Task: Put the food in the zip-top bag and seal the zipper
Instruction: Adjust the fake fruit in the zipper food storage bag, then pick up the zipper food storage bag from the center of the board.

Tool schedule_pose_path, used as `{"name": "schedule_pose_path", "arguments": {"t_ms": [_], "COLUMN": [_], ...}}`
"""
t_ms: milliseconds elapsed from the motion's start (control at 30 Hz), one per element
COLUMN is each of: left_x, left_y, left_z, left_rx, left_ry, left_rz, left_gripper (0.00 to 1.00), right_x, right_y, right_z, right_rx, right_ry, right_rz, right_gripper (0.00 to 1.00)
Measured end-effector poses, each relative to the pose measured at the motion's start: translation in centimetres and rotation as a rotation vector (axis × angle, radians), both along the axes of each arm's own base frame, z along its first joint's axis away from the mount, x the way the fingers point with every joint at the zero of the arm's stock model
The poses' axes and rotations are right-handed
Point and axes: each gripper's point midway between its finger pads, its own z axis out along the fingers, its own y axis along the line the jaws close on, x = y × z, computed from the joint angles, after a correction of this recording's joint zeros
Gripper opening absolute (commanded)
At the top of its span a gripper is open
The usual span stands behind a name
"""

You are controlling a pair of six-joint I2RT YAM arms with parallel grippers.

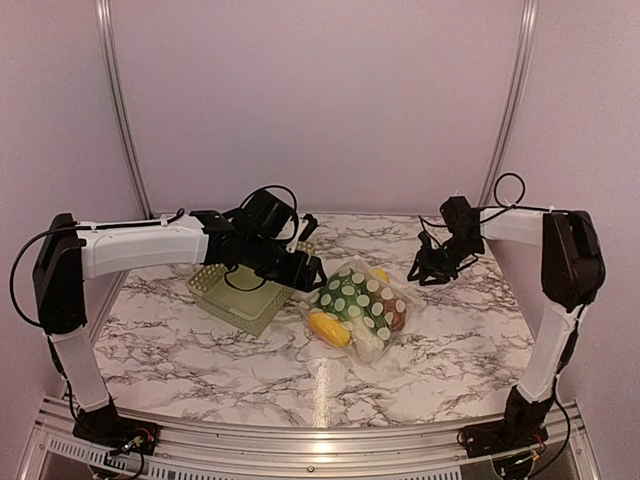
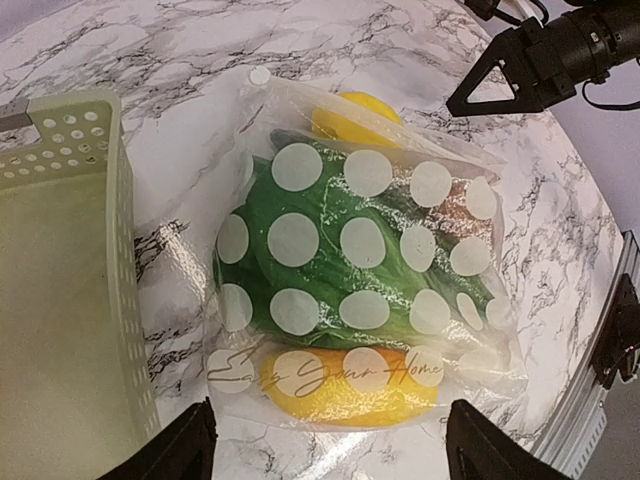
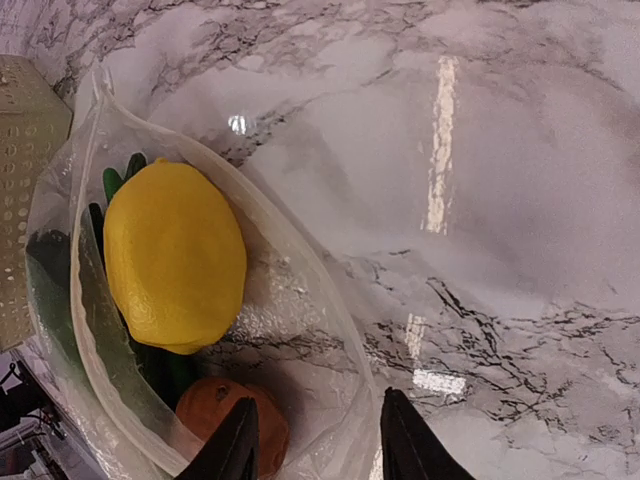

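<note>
The polka-dot zip-top bag point(image 1: 362, 300) lies on the marble table with the food inside. In the left wrist view the bag point(image 2: 365, 245) holds dark green vegetables point(image 2: 330, 270) and two orange-yellow fruits point(image 2: 345, 390), one at each end. My left gripper point(image 2: 335, 452) is open wide, just above the bag's printed end. In the right wrist view the bag's mouth gapes, showing a yellow fruit point(image 3: 175, 255) and a brown round piece point(image 3: 225, 415). My right gripper point(image 3: 320, 445) is open, and the mouth's rim point(image 3: 330, 330) runs between its fingers. The zipper strip is barely visible.
The pale green lattice basket point(image 1: 238, 292) stands left of the bag, under my left arm, and looks empty in the left wrist view point(image 2: 60, 300). My right gripper point(image 1: 432, 262) hovers at the bag's far right end. Metal rails run along the table's near edge.
</note>
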Motion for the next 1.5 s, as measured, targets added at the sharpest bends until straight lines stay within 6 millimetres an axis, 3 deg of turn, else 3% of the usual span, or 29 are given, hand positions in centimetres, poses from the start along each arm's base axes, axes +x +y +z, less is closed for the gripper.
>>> {"name": "schedule_pose_path", "arguments": {"t_ms": [367,467,567,800,933,967,1067,1167,1300,1500], "left_x": [-0.5,-0.5,-0.5,-0.8,-0.7,-0.7,-0.5,-0.3,-0.4,-0.5], "left_y": [0.2,0.3,0.3,0.7,0.8,0.8,1.0,1.2,1.1,1.0], "left_z": [-0.7,-0.8,-0.9,-1.2,-1.2,-1.2,-1.1,-0.8,-0.6,-0.6], "left_rx": [0.016,0.021,0.026,0.049,0.054,0.054,0.054,0.050,0.042,0.037], "left_ry": [0.015,0.016,0.015,0.021,0.017,0.016,0.013,0.008,0.010,0.016], "left_rz": [-0.010,-0.012,-0.016,-0.025,-0.024,-0.023,-0.018,-0.015,-0.019,-0.027], "left_gripper": [0.81,0.81,0.81,0.81,0.81,0.81,0.81,0.81,0.81,0.81], "right_x": [-1.5,-1.4,-1.3,-1.1,-0.4,-0.2,0.6,0.9,0.6,-1.2], "right_y": [2.7,3.6,4.3,5.1,5.5,5.6,5.8,5.8,5.5,6.1], "right_z": [-4.1,-4.3,-4.4,-3.8,-1.1,0.1,3.8,5.7,4.8,1.5], "right_rx": [0.171,0.232,0.271,0.285,0.268,0.264,0.263,0.254,0.228,0.257], "right_ry": [0.150,0.160,0.159,0.139,0.071,0.043,-0.048,-0.098,-0.074,0.034], "right_rz": [0.074,0.086,0.103,0.122,0.142,0.149,0.165,0.171,0.173,0.190], "right_gripper": [0.40,0.26,0.00,0.00,0.00,0.03,0.28,0.41,0.57,0.53]}}
